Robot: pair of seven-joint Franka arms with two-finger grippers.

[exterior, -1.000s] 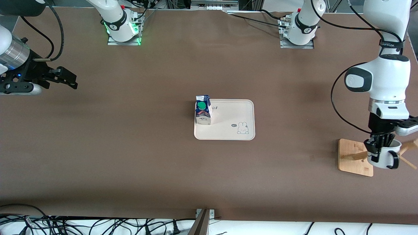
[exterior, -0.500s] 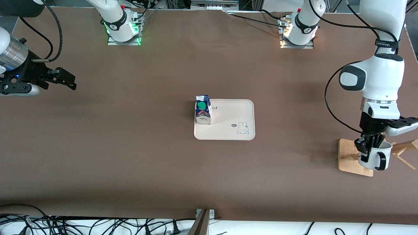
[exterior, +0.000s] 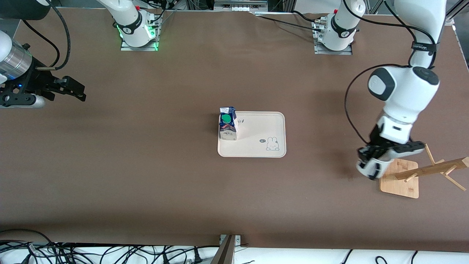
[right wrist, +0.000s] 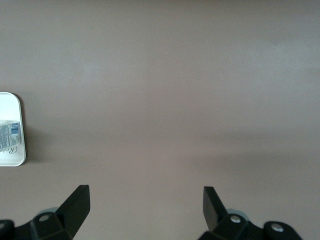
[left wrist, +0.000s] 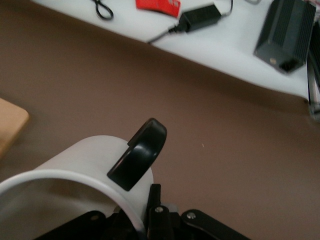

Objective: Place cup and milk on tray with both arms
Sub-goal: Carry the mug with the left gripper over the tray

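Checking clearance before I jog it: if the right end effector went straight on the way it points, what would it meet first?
Probably bare table. The right end effector is open and its wrist view shows brown surface ahead, with the tray and milk off to the side. Depth is unclear.

We see the milk [exterior: 228, 124] on the tray [exterior: 263, 126] at mid-table; the wooden rack [exterior: 400, 179] stands toward the left arm's end.

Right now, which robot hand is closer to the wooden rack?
Left. The left gripper, shut on the cup, hangs right beside the wooden rack. The right gripper waits open at the right arm's end of the table.
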